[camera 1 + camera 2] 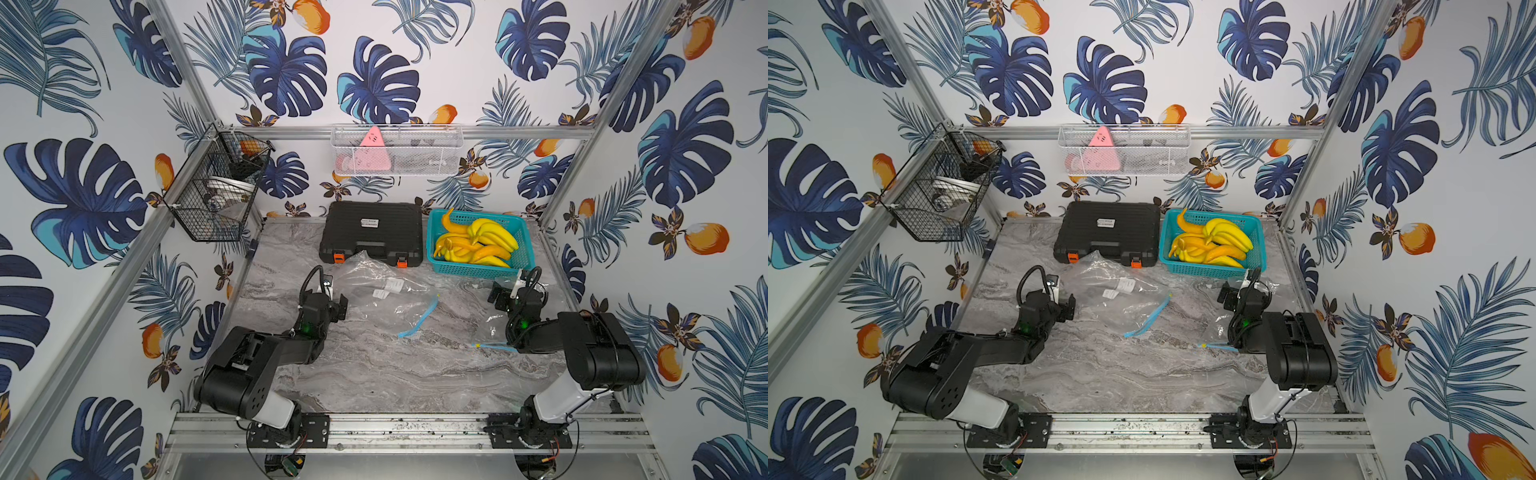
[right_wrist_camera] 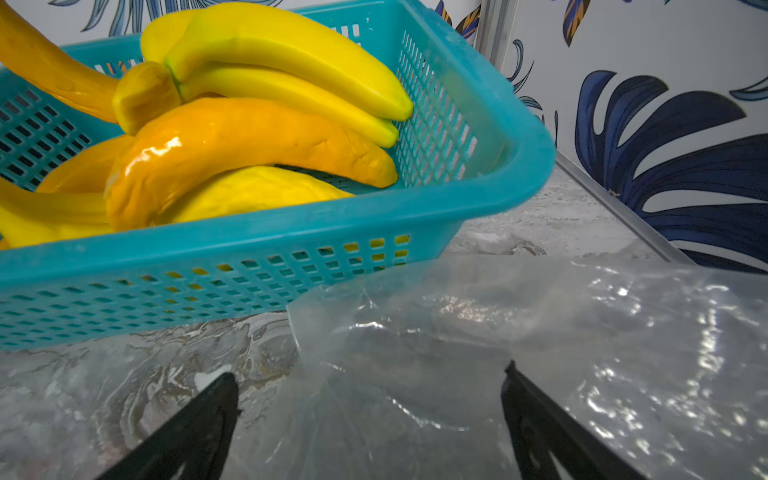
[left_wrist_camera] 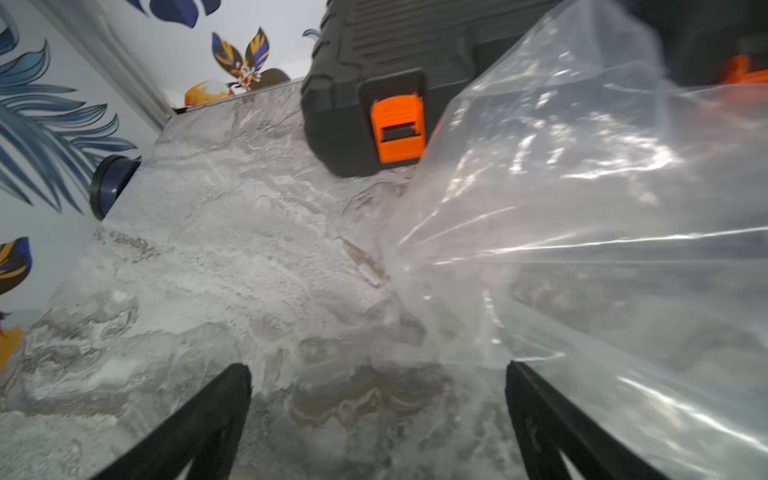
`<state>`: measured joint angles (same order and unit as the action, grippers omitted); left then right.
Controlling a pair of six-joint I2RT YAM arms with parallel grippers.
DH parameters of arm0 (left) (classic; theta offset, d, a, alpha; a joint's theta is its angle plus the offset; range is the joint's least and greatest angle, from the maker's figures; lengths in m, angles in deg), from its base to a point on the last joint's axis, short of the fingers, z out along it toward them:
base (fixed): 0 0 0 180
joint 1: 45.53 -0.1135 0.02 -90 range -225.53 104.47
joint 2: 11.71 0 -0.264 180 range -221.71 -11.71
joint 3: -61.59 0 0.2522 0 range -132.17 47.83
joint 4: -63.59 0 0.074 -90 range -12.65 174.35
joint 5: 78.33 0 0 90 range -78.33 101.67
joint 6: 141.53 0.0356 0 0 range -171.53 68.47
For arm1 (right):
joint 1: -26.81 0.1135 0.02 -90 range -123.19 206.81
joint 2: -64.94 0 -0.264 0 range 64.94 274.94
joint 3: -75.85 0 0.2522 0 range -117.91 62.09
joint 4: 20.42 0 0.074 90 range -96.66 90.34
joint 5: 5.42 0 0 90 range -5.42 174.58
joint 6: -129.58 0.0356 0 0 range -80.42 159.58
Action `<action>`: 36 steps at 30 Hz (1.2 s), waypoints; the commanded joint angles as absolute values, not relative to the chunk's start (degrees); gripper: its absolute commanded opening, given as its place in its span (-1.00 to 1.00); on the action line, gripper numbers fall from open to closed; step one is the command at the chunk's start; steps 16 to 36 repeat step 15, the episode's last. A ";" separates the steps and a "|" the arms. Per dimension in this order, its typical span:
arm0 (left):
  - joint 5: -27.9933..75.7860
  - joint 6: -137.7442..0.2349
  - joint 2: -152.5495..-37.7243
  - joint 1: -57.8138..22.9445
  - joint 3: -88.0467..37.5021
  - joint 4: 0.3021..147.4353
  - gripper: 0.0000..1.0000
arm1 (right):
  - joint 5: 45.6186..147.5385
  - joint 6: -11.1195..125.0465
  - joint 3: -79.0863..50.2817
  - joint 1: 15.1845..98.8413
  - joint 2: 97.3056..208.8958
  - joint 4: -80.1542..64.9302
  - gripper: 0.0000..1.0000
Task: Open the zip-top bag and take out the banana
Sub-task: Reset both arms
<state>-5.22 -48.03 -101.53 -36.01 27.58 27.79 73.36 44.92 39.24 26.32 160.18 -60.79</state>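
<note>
My left gripper [image 3: 376, 370] and right gripper [image 2: 370, 372] stood apart, empty | zip-top bag [image 1: 386, 295] lay just before black case [image 1: 372, 230], seemingly empty | bananas [image 1: 478, 243] in basket [image 1: 478, 272] beside case | I judged: lift clear, don't snag film.

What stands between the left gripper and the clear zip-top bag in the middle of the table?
Nothing visible. The open left gripper is over bare tabletop, with the zip-top bag directly beside it.
</note>
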 commanded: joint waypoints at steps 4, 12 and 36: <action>-2.26 -51.45 -107.24 -40.79 26.91 16.07 0.99 | 73.53 44.84 39.11 26.28 160.22 -62.56 1.00; -6.88 -53.37 -106.16 -40.44 27.64 17.42 0.98 | 73.05 44.46 39.43 26.52 159.98 -63.09 1.00; -6.97 -53.19 -106.25 -40.44 27.77 16.88 0.98 | 67.25 47.01 39.69 26.72 160.13 -63.62 1.00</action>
